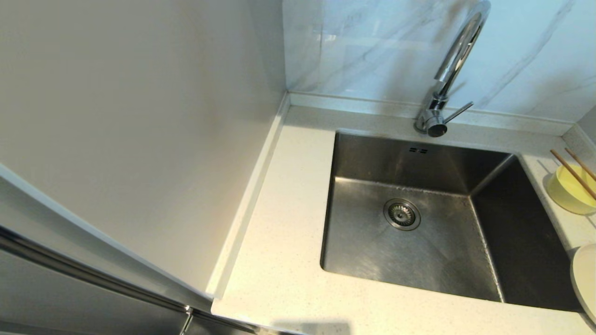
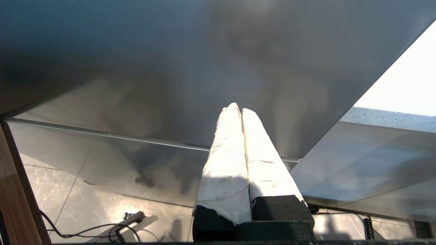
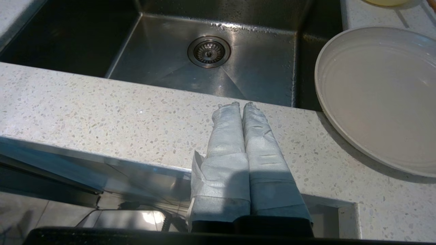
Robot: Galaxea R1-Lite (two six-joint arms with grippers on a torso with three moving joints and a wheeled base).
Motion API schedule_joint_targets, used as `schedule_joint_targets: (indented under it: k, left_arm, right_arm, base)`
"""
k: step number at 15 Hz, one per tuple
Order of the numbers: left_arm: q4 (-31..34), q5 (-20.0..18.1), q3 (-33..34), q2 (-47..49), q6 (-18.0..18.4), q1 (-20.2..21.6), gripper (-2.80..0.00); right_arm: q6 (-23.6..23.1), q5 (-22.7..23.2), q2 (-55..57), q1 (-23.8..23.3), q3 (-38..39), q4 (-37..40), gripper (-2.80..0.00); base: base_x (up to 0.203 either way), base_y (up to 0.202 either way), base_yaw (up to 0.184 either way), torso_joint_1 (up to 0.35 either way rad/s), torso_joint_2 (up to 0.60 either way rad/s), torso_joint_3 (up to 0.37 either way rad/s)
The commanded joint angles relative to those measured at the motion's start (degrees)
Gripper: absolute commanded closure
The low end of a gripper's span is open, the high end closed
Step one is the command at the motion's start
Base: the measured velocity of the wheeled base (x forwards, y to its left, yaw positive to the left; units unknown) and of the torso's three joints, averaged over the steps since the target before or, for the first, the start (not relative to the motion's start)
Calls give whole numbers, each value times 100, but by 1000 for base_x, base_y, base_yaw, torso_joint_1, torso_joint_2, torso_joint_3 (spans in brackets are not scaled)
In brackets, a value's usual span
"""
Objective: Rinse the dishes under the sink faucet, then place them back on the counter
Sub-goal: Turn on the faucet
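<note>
The steel sink (image 1: 419,242) lies in the speckled counter (image 1: 279,232), with the chrome faucet (image 1: 454,60) behind it. Right of the sink stands the yellow bowl (image 1: 565,193) with the chopsticks (image 1: 575,173) across it. Nearer, the cream plate (image 1: 585,279) lies at the view's right edge; in the right wrist view the plate (image 3: 378,98) rests on the counter (image 3: 136,115) beside the sink (image 3: 238,71). My right gripper (image 3: 241,104) is shut and empty, over the counter's front edge, left of the plate. My left gripper (image 2: 237,108) is shut and empty, beside a steel panel (image 2: 170,68).
A plain cream wall (image 1: 139,116) bounds the counter on the left, and a grey-veined marble wall (image 1: 372,42) runs along the back. A raised rim (image 1: 354,104) follows the counter's back edge. Cables (image 2: 95,229) lie on the tiled floor below my left gripper.
</note>
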Motion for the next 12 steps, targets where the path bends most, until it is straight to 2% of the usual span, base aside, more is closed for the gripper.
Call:
schedule_joint_targets:
  k: [1, 12]
  left_arm:
    - [2, -8, 0, 0, 0, 0, 0]
    - [2, 1, 0, 0, 0, 0, 0]
  right_arm:
    - [2, -1, 8, 0, 44, 3, 0]
    - [2, -1, -1, 0, 51, 3, 0]
  base:
    - [0, 0, 0, 0, 0, 0]
    - [0, 0, 0, 0, 0, 0]
